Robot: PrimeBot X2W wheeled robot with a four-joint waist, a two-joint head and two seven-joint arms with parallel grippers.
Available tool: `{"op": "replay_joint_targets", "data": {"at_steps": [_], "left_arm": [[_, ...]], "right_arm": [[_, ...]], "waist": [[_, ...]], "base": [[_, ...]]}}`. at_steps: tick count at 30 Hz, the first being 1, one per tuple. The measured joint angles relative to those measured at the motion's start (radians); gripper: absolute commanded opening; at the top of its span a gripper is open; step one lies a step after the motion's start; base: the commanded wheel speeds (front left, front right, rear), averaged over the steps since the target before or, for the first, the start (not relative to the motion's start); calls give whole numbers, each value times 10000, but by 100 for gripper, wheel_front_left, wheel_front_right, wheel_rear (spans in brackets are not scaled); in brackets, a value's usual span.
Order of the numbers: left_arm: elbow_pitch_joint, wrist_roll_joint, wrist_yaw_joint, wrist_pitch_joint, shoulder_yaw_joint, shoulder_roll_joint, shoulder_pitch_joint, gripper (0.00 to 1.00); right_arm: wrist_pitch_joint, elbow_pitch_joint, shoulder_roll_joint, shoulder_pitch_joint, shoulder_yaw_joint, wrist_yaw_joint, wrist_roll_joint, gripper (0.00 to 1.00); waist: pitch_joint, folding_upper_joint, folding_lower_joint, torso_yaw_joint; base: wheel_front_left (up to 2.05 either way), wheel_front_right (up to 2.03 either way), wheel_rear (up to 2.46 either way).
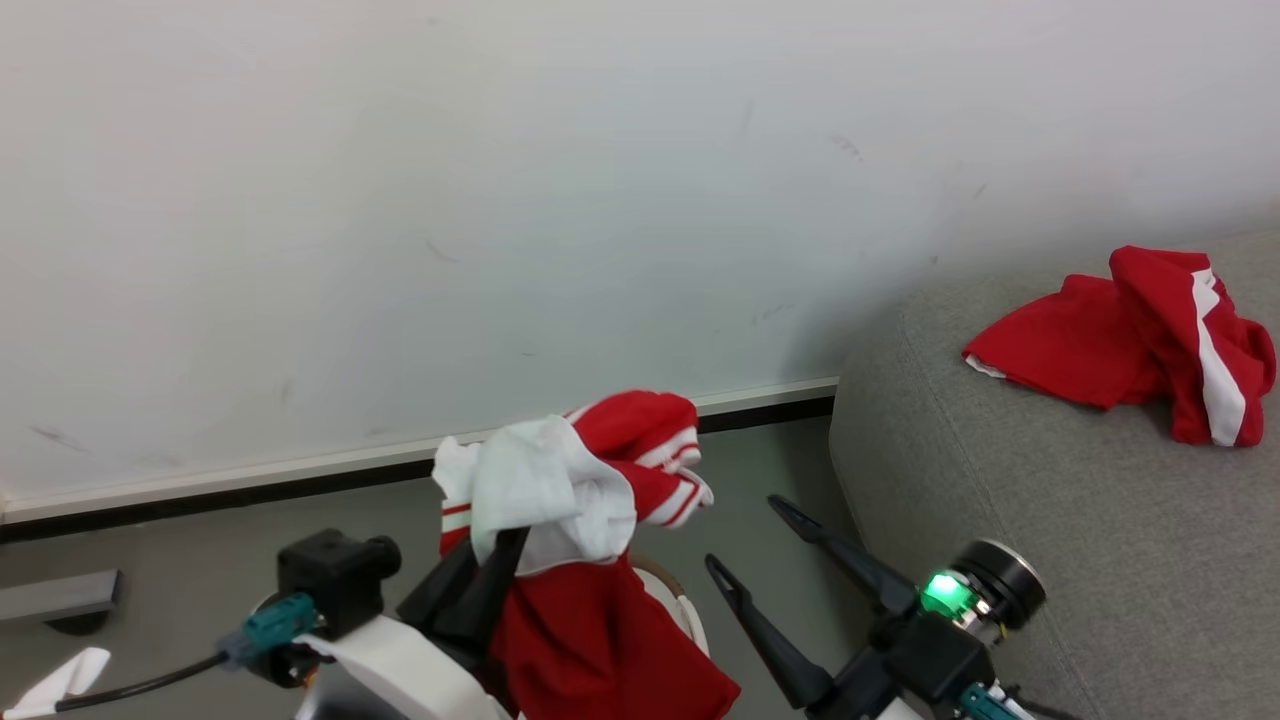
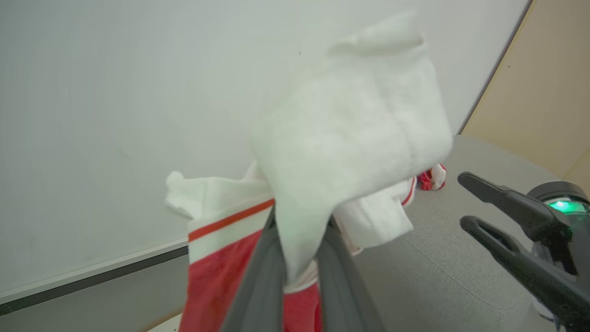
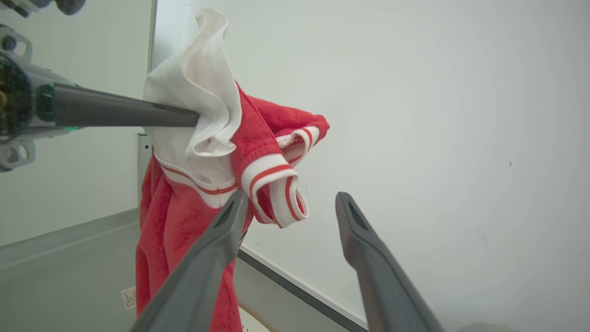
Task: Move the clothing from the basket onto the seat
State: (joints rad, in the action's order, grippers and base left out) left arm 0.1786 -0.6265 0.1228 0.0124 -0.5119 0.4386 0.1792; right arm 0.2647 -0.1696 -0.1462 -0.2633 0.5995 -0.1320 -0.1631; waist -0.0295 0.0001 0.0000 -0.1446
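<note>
Hanging from the left gripper point(image 1: 510, 550) at the head view's lower middle, a red-and-white garment point(image 1: 590, 620) is pinched by its white fold between narrowed fingers. A bit of basket point(image 1: 692, 620) rim shows at its right side. The right gripper point(image 1: 745, 535), lower right, holds its fingers wide and bare, just right of the garment. A second garment point(image 1: 1110, 345) lies on the sofa point(image 1: 980, 520), upper right.

Left wrist view: this arm's fingers rise at bottom centre, closed on white cloth that covers mid-frame. Red cloth hangs lower left, and the right gripper stands open at the right edge.

Right wrist view: this arm's fingers gape at the bottom. The garment hangs upper left, its striped cuff just above the frame-left finger. They do not touch.
</note>
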Motion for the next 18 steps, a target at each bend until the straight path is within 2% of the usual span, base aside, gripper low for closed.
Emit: {"op": "replay_joint_targets", "data": {"at_steps": [9, 13, 18], "left_arm": [[-215, 61, -343, 226, -694, -280, 103, 0], [-301, 75, -562, 301, -1005, -447, 291, 0], [-326, 46, -915, 466, -1333, -568, 464, 0]], "right_arm": [[0, -648, -842, -2080, 2368, 0, -920, 100], [0, -1521, -989, -2718, 3325, 0, -1476, 100], [0, -2343, -815, -3255, 4311, 0, -2566, 100]], "waist": [[-36, 0, 1, 169], [-76, 0, 1, 295], [-131, 0, 1, 413]], "base": [[0, 0, 0], [0, 0, 0], [0, 0, 0]]}}
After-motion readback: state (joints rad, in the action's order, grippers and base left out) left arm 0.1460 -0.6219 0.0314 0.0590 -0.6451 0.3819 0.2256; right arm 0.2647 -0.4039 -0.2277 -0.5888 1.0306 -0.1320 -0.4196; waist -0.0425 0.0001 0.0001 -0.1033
